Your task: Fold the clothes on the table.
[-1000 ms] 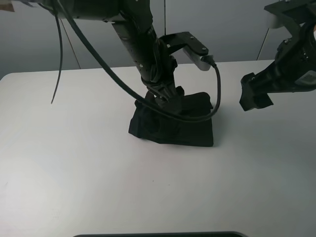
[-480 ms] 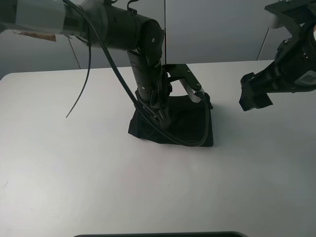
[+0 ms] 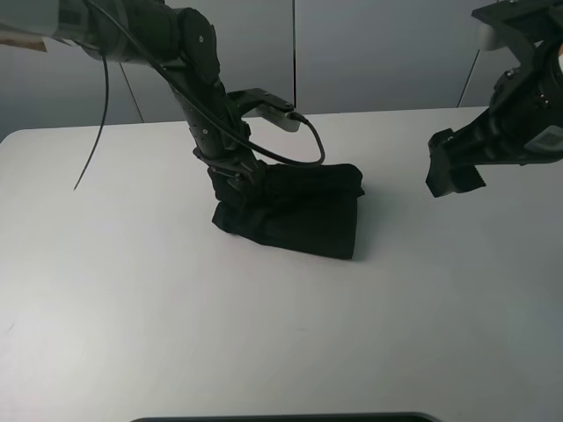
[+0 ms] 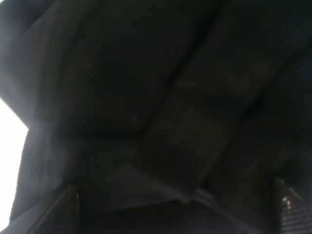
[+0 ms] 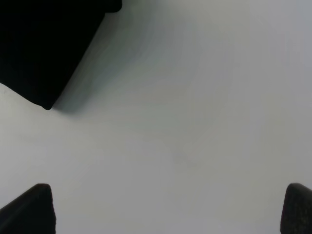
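Observation:
The clothes (image 3: 299,215) lie as a compact folded black bundle on the white table (image 3: 132,299), a little behind its middle. My left gripper (image 3: 232,185) is down at the bundle's left end, dark against the dark cloth. In the left wrist view the black cloth (image 4: 146,97) fills the picture and the left gripper (image 4: 175,209) is open, its fingertips (image 4: 63,209) far apart over the fabric. My right gripper (image 3: 454,172) hangs open above the table to the right of the bundle. In the right wrist view the right gripper (image 5: 163,207) is over bare table, with a corner of the clothes (image 5: 44,44) beyond it.
The table (image 5: 195,122) stretches wide on every side of the bundle. A black cable (image 3: 299,149) loops from the left arm over the clothes. A dark edge (image 3: 281,417) shows at the table's front. Grey wall panels stand behind.
The left arm has swung to the left and lower, and the folded bundle has shifted a little leftwards with it. The right arm has not moved.

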### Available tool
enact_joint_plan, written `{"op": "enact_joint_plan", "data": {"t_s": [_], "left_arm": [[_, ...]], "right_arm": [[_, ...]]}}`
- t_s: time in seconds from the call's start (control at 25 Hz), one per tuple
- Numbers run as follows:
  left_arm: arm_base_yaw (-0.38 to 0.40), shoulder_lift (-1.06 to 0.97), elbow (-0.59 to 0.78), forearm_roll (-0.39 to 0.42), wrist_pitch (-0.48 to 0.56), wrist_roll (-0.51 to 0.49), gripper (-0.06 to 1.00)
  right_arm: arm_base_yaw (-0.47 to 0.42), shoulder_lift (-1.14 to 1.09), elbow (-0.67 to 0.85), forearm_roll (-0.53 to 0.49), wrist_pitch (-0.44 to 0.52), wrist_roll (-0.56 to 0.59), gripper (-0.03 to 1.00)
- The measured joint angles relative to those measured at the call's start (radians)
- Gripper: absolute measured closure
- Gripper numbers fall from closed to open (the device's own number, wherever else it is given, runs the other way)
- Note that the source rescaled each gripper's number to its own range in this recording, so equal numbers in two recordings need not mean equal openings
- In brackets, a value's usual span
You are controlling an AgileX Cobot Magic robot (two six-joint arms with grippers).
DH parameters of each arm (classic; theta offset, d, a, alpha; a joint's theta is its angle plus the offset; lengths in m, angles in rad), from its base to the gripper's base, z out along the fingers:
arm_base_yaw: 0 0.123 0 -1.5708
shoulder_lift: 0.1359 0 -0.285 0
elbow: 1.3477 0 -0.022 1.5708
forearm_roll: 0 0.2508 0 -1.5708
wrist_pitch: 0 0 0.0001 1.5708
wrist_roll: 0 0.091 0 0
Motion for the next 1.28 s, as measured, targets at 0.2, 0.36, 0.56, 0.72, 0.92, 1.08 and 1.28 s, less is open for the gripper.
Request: {"op": "enact_joint_plan", "data": {"t_s": [0.2, 0.36, 0.56, 0.72, 0.92, 1.08, 1.28], "left_arm": [[0.017, 0.002, 0.0, -0.029, 0.001, -0.008, -0.04], [0.017, -0.018, 0.0, -0.062, 0.001, -0.051, -0.04], [0.017, -0.157, 0.0, -0.072, 0.002, -0.097, -0.04], [0.017, -0.286, 0.0, -0.038, 0.024, -0.132, -0.04], [0.017, -0.448, 0.062, 0.108, 0.093, -0.215, -0.04], [0.017, -0.642, 0.261, 0.219, 0.095, -0.311, -0.04], [0.017, -0.965, 0.529, 0.24, 0.061, -0.402, -0.04]], "right_arm": [[0.0, 0.0, 0.0, 0.001, -0.004, 0.0, -0.03], [0.0, -0.002, 0.0, 0.001, -0.008, 0.0, -0.03], [0.0, -0.028, -0.103, -0.026, 0.013, -0.027, -0.03], [0.0, -0.04, -0.196, -0.03, 0.062, -0.095, -0.03], [0.0, -0.113, -0.129, -0.017, 0.095, -0.147, -0.03], [0.0, -0.296, -0.008, 0.02, 0.104, -0.151, -0.03], [0.0, -0.551, 0.087, 0.083, 0.168, -0.18, -0.03]]}}
